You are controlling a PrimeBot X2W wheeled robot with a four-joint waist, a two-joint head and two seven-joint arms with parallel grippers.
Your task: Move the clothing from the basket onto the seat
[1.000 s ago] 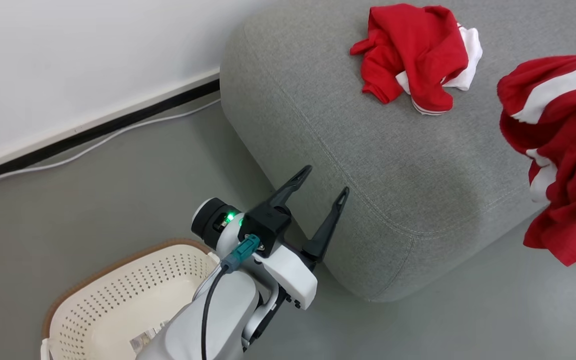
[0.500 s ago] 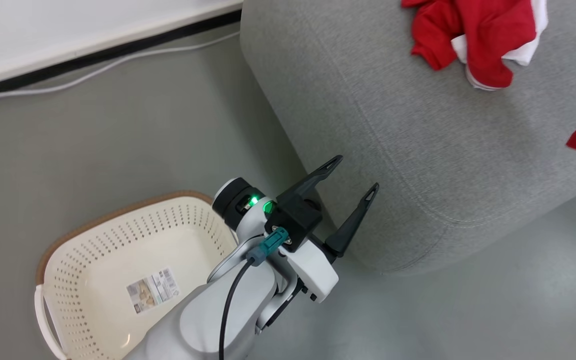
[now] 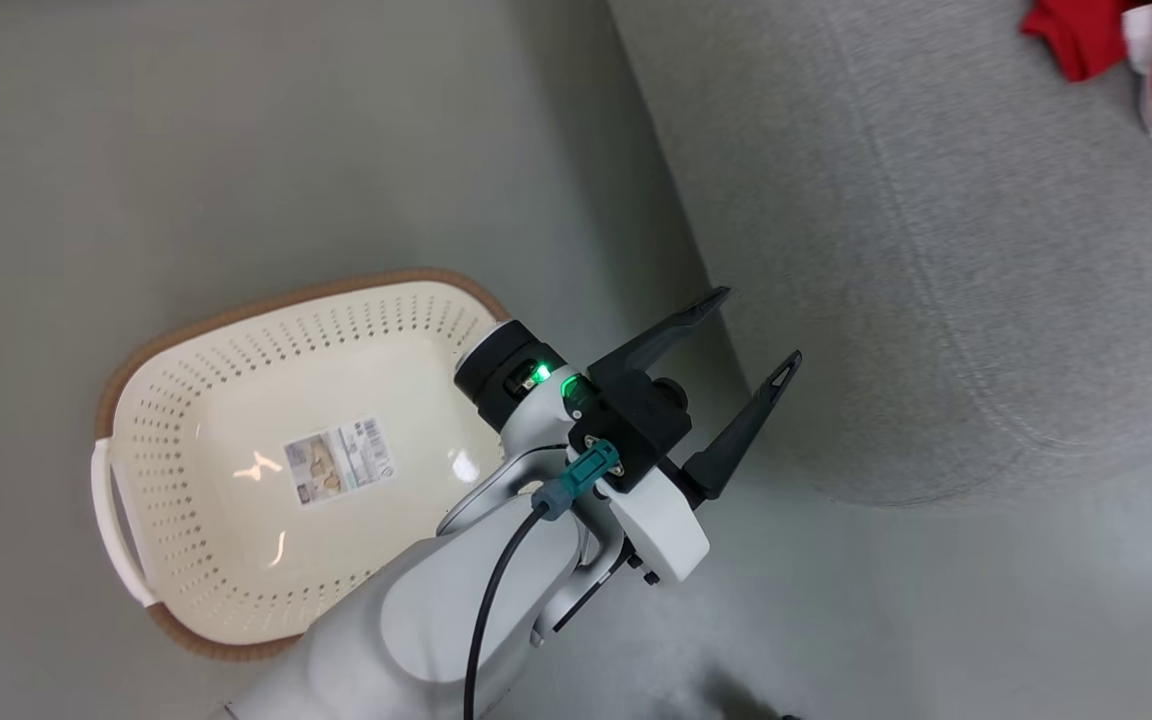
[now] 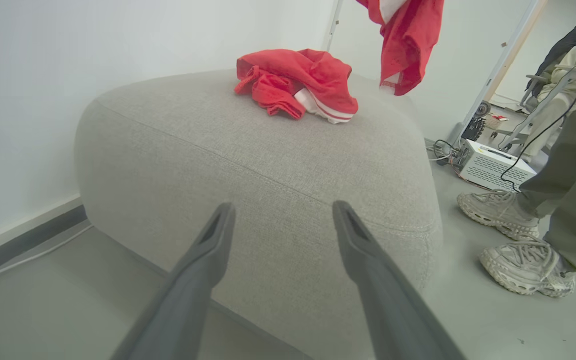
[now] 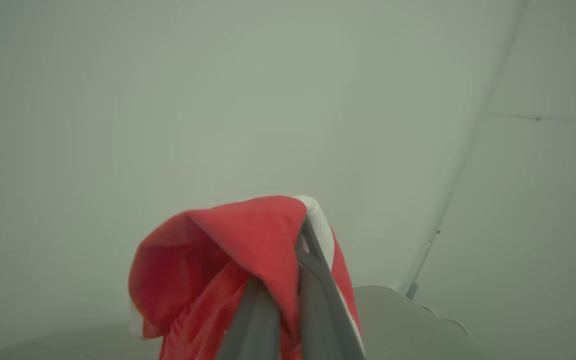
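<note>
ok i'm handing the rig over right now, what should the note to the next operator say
Left gripper: open, empty, by the seat corner.
Right gripper: shut on the held garment, raised in the air near the seat.
Basket: empty but for its label.
Done: another red garment lies on the seat.
Left: set the held garment on the seat, release. Person's feet beside the seat.

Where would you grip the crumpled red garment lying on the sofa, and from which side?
Pinch the humped fold atop the red garment, coming down from above. It lies bunched on the seat, its edges flat against the cushion, so the raised crest likely offers the surest bite.
</note>
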